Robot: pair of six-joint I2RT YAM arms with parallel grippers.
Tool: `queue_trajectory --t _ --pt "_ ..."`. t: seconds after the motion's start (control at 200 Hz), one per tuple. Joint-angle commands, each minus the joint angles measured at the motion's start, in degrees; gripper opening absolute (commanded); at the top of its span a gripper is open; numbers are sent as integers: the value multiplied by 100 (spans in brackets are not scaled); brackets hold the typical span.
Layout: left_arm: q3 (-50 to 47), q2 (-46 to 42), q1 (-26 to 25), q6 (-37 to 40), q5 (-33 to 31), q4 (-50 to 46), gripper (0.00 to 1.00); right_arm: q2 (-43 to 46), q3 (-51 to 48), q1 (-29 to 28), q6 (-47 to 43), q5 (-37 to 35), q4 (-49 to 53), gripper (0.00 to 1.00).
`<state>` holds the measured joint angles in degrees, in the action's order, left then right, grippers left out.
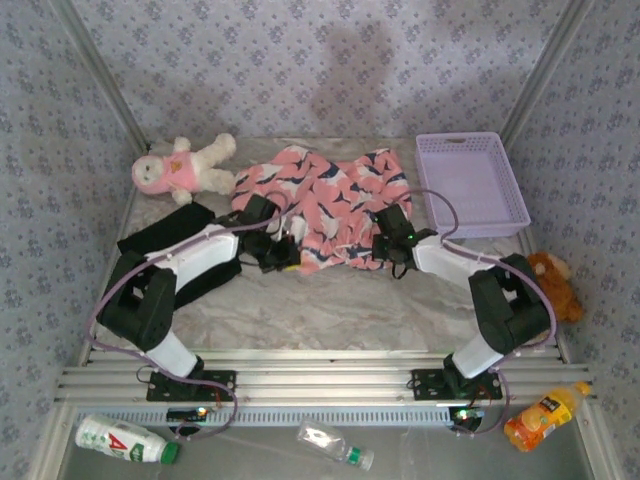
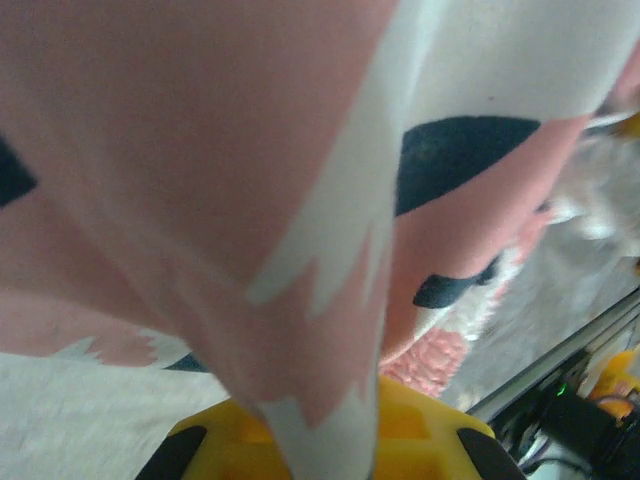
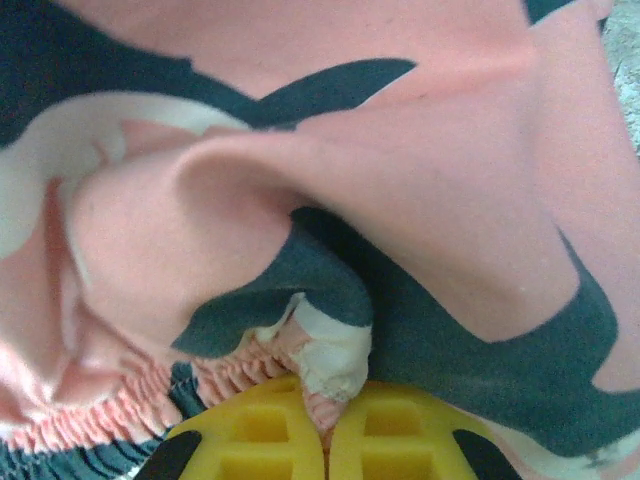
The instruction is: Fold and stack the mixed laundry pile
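The pink garment (image 1: 325, 200) with dark and white bird shapes lies spread in the middle of the table. My left gripper (image 1: 278, 250) is at its near left edge. In the left wrist view a fold of the pink garment (image 2: 300, 250) runs down between the yellow fingers (image 2: 420, 440) of my left gripper (image 2: 320, 445), which is shut on it. My right gripper (image 1: 387, 246) is at the near right edge; its yellow pads (image 3: 400, 430) are pressed together on the ruffled hem (image 3: 330, 385), so my right gripper (image 3: 326, 425) is shut on the pink garment (image 3: 420, 200). The black T-shirt (image 1: 160, 233) lies flat under my left arm.
A pink-and-white plush toy (image 1: 185, 165) lies at the back left. A lavender mesh basket (image 1: 470, 182) stands at the back right, with a brown plush toy (image 1: 555, 280) beside my right arm. Bottles (image 1: 125, 440) (image 1: 545, 415) lie below the rail at the near edge.
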<state>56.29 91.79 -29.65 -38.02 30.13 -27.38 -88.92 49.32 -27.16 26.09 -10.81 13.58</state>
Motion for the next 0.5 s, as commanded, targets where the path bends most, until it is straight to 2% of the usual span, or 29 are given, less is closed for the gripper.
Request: queue_trajectory --t 0.0,0.155,0.255,0.325,0.415,0.495 --pt "-247 -163 121 100 285 -629 0 405 -206 35 -110 -184 338 0" --pt "7 -113 492 235 440 -570 2 1075 -161 112 -321 30 610 0" --pt "622 -105 710 220 458 -385 6 1370 -47 489 -413 977 219 0" --pt "1221 1 855 234 404 -368 7 1301 438 751 -603 1355 286 0" --pt "1824 31 943 326 467 -499 7 1290 1171 821 -777 1450 646 0" --pt "1755 -162 960 506 461 -717 7 1640 1203 756 -834 1268 909 0"
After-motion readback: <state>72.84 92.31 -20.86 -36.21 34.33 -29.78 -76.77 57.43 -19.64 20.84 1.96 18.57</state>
